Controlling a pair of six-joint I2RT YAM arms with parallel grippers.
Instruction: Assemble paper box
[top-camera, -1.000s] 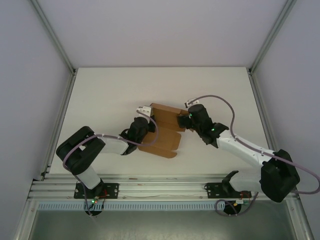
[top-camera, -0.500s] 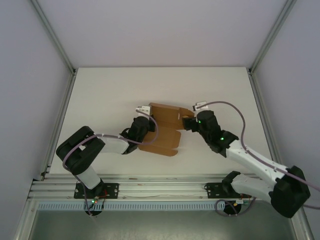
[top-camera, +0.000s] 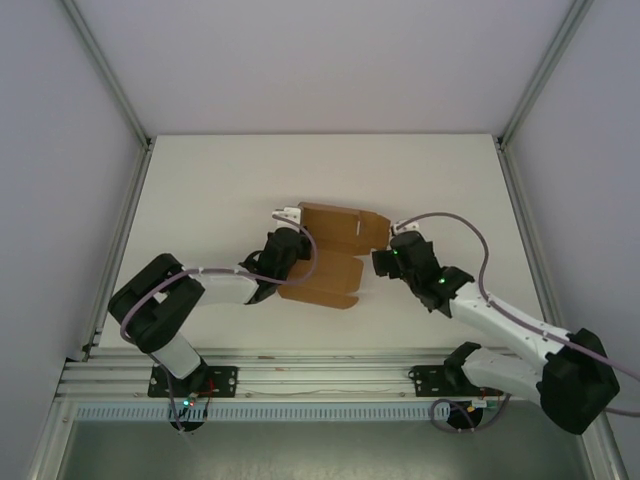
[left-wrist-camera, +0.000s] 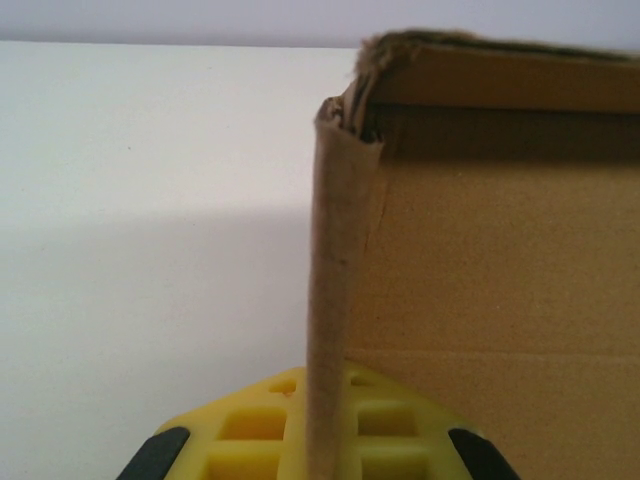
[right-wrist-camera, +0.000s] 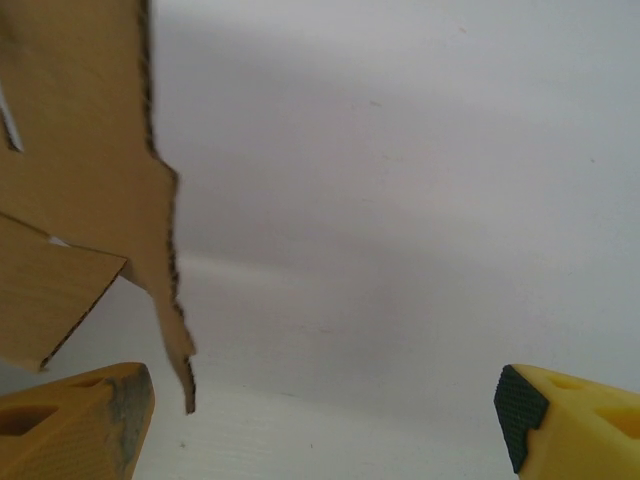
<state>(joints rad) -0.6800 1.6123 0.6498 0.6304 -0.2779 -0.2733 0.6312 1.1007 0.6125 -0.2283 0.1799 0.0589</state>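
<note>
From the near edge of the table (top-camera: 200, 200), both arms reach in toward the middle, where the paper box (top-camera: 335, 250) lies half-formed: a brown cardboard piece with some panels raised and others lying flat toward the near edge.

The left hand (top-camera: 283, 252) is at the box's left end. In its wrist view, the left hand (left-wrist-camera: 325, 440) is closed tight on an upright side wall (left-wrist-camera: 335, 300), pinching the thin card edge-on. The corner where that wall meets the far panel looks crumpled.

The right hand (top-camera: 382, 262) sits just beside the box's right end, apart from it. Its wrist view shows its fingers (right-wrist-camera: 560, 420) spread wide with only bare table between them. A ragged-edged flap (right-wrist-camera: 165, 260) hangs just beside the left finger without touching it.

The job appears to be mid-fold, with the left side held up as an anchor and the right end not yet formed. The next move probably calls for the right hand to shift toward that flap and grip or push it upright. Meanwhile the left grip must hold the box steady without crushing the weak corner further.
</note>
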